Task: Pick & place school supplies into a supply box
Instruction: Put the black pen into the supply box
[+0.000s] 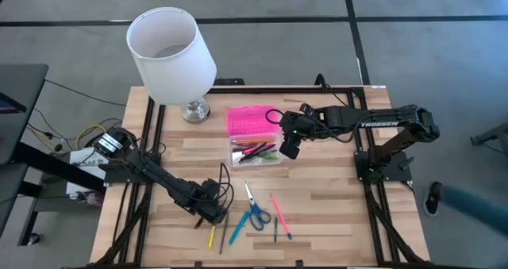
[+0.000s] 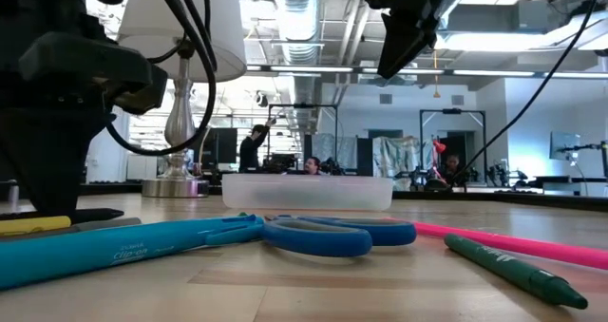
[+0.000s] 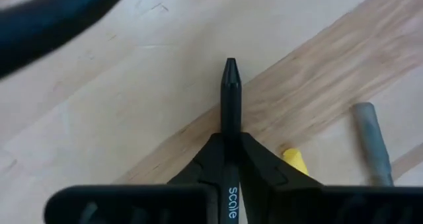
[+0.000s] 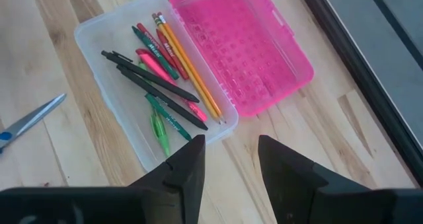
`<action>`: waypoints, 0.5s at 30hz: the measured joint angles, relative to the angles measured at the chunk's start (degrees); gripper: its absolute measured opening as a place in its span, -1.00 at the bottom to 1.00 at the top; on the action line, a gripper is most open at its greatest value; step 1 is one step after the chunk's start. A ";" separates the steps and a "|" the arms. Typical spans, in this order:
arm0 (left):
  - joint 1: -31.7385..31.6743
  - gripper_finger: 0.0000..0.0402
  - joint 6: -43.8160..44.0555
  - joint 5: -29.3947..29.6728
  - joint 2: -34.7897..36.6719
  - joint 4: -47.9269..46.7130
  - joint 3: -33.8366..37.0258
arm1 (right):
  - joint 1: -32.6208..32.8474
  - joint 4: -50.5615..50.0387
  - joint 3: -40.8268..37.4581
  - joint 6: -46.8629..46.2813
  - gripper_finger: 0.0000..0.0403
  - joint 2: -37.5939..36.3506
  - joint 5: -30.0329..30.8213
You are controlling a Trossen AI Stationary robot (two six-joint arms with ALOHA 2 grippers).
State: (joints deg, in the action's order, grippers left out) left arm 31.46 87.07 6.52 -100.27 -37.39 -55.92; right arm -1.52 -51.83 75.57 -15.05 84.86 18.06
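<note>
The clear supply box [image 1: 238,159] lies open at the table's middle with its pink lid [image 1: 250,120] flat on the far side. It holds several pens and pencils [image 4: 165,72]. My right gripper [image 4: 228,161] hangs open and empty above the box's right end [image 1: 290,146]. My left gripper [image 1: 213,213] is low at the near side, shut on a black pen [image 3: 230,98]. Beside it on the table lie a yellow pen [image 1: 212,237], a blue pen [image 1: 238,229], blue-handled scissors [image 1: 254,211] and a pink pen [image 1: 278,212]. My left gripper pinches the black pen's barrel [image 3: 230,128] between its two fingers. The pen lies along the fingers and its pointed end [image 3: 230,71] sticks out past their tips, low over the wood. Whether the pen rests on the table, I cannot tell.
A big white lampshade [image 1: 171,51] on a metal lamp base [image 1: 194,110] stands at the far left, close to the lid. A grey pencil [image 3: 370,138] lies next to the yellow pen [image 3: 295,159]. A green pen [image 2: 513,270] lies near the front edge.
</note>
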 joint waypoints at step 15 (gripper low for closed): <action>-9.04 -0.83 -21.80 4.43 -0.09 -5.68 0.09 | 0.00 1.53 -0.01 -1.57 -0.34 -0.01 -0.20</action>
State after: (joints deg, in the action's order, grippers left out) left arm 22.42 65.27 10.96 -100.36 -43.07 -55.83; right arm -1.52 -50.30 75.55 -16.62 84.85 17.87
